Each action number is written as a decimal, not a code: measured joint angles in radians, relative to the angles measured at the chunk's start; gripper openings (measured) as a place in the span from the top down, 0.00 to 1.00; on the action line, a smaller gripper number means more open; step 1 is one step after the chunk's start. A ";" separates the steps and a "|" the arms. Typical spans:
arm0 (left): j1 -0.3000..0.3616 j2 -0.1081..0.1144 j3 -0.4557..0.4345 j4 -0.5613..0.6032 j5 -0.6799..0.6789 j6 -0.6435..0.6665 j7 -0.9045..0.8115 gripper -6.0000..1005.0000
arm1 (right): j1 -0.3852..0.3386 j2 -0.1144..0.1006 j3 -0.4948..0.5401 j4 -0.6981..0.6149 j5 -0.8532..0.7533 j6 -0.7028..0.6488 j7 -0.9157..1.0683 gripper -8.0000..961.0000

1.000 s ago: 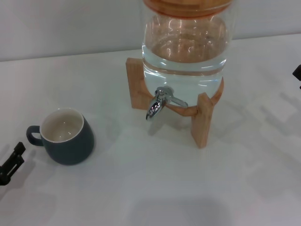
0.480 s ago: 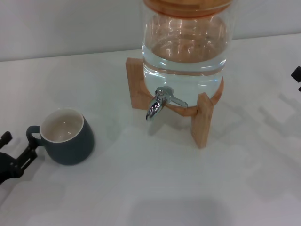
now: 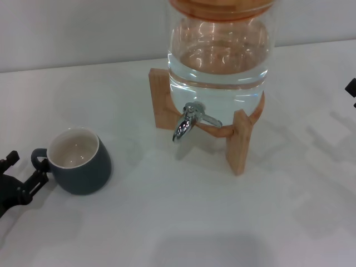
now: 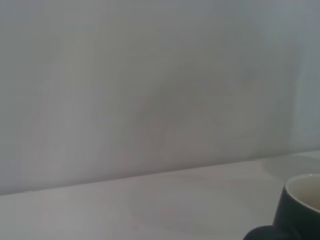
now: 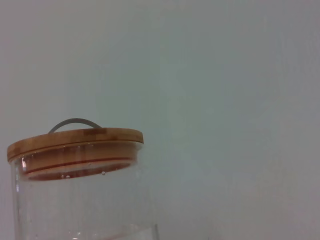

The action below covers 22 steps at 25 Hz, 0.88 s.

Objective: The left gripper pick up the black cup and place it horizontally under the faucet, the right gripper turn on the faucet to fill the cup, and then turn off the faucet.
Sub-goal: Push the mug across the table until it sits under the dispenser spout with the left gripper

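The black cup (image 3: 79, 161) stands upright on the white table at the left, cream inside showing, its loop handle pointing left. It also shows in the left wrist view (image 4: 299, 210). My left gripper (image 3: 23, 171) is open at the left edge, its two fingers spread at the cup's handle. The chrome faucet (image 3: 186, 121) sticks out from the front of the clear glass water jar (image 3: 219, 61), spout down. My right gripper (image 3: 351, 88) shows only as a black tip at the right edge, far from the faucet.
The jar rests on a wooden stand (image 3: 240, 142) at the back centre. Its wooden lid (image 5: 75, 141) with a wire handle shows in the right wrist view. A pale wall runs behind the table (image 3: 183, 222).
My left gripper has moved in from the lower left towards the cup's handle and its second finger has come into view. The cup, the faucet and the right gripper have not moved.
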 joint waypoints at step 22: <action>-0.021 -0.002 0.002 0.001 0.002 -0.033 -0.008 0.41 | -0.001 0.000 0.007 0.006 0.001 -0.006 -0.001 0.14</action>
